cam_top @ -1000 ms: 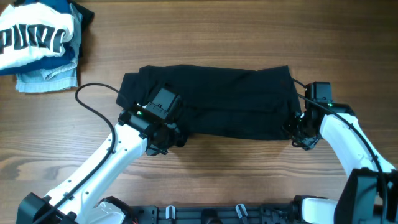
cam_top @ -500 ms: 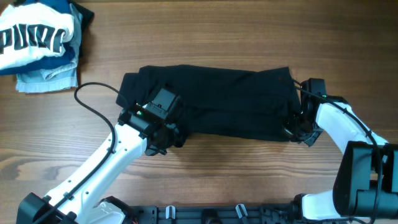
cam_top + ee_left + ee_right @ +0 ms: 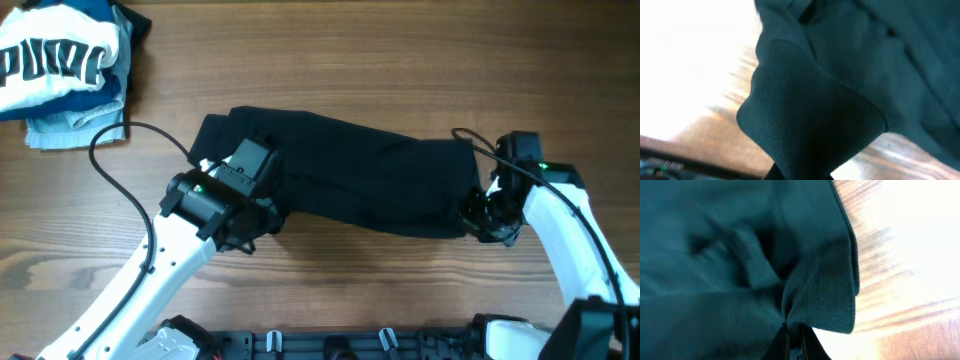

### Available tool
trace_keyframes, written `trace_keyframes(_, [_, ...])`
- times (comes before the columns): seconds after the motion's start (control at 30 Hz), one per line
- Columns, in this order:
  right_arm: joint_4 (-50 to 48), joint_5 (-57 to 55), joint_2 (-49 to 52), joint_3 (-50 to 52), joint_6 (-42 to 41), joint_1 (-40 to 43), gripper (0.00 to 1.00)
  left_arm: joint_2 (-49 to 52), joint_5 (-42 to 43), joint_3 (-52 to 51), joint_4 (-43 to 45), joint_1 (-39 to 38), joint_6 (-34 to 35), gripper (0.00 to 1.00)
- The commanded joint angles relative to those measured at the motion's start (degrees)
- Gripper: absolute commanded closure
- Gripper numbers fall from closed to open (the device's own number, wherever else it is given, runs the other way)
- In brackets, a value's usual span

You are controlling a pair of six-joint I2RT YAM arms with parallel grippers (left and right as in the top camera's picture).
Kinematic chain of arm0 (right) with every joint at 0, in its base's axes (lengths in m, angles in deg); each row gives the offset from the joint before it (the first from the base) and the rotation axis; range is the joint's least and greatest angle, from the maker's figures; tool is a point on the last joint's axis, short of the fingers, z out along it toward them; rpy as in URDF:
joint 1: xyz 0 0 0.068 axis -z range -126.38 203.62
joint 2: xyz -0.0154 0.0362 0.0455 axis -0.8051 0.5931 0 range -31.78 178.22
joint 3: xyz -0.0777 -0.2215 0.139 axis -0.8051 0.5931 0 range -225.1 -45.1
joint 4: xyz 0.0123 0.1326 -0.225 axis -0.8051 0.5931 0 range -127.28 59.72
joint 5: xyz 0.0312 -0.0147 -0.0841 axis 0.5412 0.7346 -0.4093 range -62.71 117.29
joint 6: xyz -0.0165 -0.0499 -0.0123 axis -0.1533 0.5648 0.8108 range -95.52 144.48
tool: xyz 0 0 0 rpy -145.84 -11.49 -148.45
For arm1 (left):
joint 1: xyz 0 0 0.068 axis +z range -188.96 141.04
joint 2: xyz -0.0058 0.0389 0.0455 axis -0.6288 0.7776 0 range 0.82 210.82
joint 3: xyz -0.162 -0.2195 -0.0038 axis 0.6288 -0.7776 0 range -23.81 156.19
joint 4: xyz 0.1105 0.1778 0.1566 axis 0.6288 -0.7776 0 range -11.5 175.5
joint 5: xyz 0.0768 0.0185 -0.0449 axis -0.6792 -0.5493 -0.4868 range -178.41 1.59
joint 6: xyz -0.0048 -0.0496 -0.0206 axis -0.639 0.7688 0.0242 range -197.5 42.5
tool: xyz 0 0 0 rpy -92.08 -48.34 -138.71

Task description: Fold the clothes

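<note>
From overhead, the black garment (image 3: 350,180) lies in the middle of the desk (image 3: 400,60). Its long axis runs left to right and is slightly tilted, with the left end farther from the robot and the right end nearer. Each arm is at one end of the near long edge. The left hand (image 3: 258,222) is at the near-left corner and the right hand (image 3: 480,218) at the near-right corner, so the cloth stretches away from both hands toward the far side. Any fold from here looks like it would carry that near edge away from the robot over the rest of the garment. A pile of folded clothes (image 3: 65,70) sits in the far-left corner, well apart from the garment. The left arm's cable (image 3: 120,130) loops over the desk just beside the garment's left end. The right arm's cable (image 3: 470,138) arches near the far-right corner. Neither cable lies on the cloth.

In the left wrist view, a corner of the garment (image 3: 810,125) rises off the bright desk and narrows toward the bottom centre. The fingers themselves are hidden, but the cloth looks clamped in the left hand.

In the right wrist view, folds of the garment (image 3: 740,255) gather into the fingertips (image 3: 788,341) at the bottom. They are closed tight on the hem, with bare desk to the right.
</note>
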Motion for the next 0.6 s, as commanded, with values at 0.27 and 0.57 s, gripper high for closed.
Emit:
trace_keyframes(0.27, [-19.08, 0.5, -0.07, -1.11, 4.31, 0.24, 0.96, 3.3, -23.76, 0.96, 15.52, 0.44, -5.7, 0.96])
trace_keyframes(0.57, [-31.1, 0.52, 1.9, -1.09, 5.7, 0.17, 0.96, 15.61, -24.65, 0.96, 24.98, 0.44, -8.79, 0.96])
